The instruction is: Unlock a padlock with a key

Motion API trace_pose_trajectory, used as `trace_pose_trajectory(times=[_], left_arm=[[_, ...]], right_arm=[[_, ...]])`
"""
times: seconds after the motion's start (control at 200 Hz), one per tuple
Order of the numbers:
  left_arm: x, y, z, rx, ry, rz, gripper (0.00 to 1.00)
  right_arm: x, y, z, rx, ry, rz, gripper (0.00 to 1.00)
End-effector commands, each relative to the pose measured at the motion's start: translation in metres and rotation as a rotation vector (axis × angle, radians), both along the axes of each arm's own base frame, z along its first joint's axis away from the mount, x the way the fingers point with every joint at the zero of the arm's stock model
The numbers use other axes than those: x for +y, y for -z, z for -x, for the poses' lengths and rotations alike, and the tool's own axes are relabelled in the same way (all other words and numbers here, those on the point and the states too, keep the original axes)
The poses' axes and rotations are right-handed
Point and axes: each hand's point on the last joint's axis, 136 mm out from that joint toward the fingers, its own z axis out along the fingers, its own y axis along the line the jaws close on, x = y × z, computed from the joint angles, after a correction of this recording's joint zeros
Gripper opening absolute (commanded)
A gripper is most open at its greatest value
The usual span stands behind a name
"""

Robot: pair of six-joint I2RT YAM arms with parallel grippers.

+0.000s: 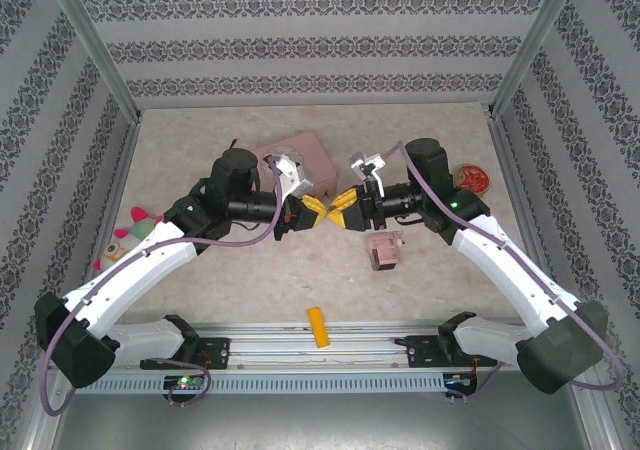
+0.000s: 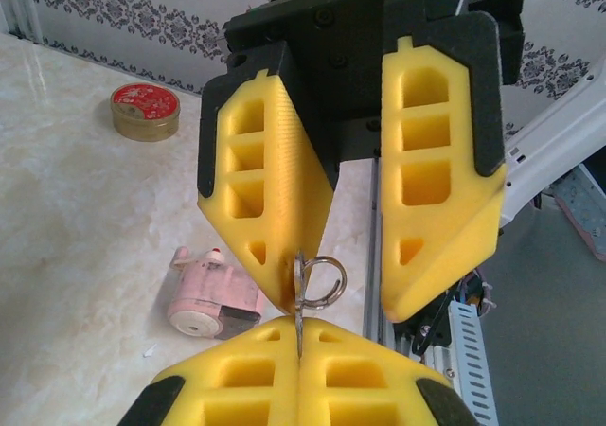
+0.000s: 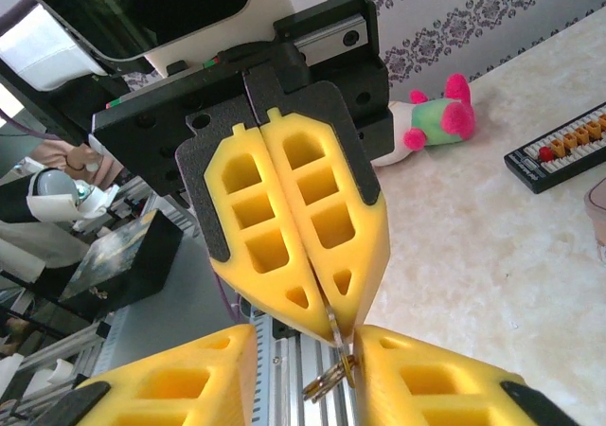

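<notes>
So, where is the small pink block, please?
In the top view the pink block sits on the table right of centre, just nearer than the right gripper.

Open table [image 1: 262,282] left of the pink block [image 1: 384,251]; pink box [image 1: 312,154] stands beyond.

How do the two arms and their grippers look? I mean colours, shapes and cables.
The left arm and the right arm have white shells on the long links and black joints and bases. A purple-grey cable runs along each. The left gripper and the right gripper carry two yellow wedge-shaped fingers each, with rectangular cut-outs and black backing. A green light glows on the right arm.
</notes>
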Motion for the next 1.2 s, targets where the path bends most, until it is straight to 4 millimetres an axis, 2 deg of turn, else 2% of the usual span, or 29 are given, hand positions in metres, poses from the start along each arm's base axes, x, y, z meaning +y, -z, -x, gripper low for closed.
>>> trace_pose_trajectory(times=[0.0, 0.195, 0.37, 0.405, 0.45, 0.485, 0.924, 1.194], left_arm=[[0.003, -0.008, 0.001, 0.028, 0.018, 0.009, 0.00], [0.003, -0.009, 0.004, 0.049, 0.041, 0.003, 0.00], [0.003, -0.008, 0.006, 0.060, 0.057, -0.004, 0.00], [0.003, -0.008, 0.007, 0.062, 0.060, -0.004, 0.00], [0.004, -0.009, 0.008, 0.061, 0.063, -0.006, 0.00], [0.005, -0.009, 0.009, 0.064, 0.065, -0.008, 0.00], [0.009, -0.006, 0.008, 0.110, 0.065, -0.045, 0.00], [0.010, -0.006, 0.008, 0.121, 0.072, -0.062, 0.00]], right_arm=[[0.001, -0.010, 0.002, -0.044, -0.018, -0.017, 0.29], [0.001, -0.009, 0.001, -0.069, -0.018, -0.011, 0.21], [-0.002, -0.004, 0.000, -0.095, -0.005, 0.025, 0.18], [-0.004, -0.002, -0.001, -0.102, 0.005, 0.042, 0.19], [-0.006, 0.001, -0.003, -0.113, 0.022, 0.062, 0.27], [-0.008, 0.002, -0.005, -0.121, 0.037, 0.071, 0.29], [-0.009, -0.016, 0.005, -0.161, -0.009, 0.008, 0.31], [-0.004, -0.019, 0.007, -0.165, -0.030, -0.007, 0.32]])
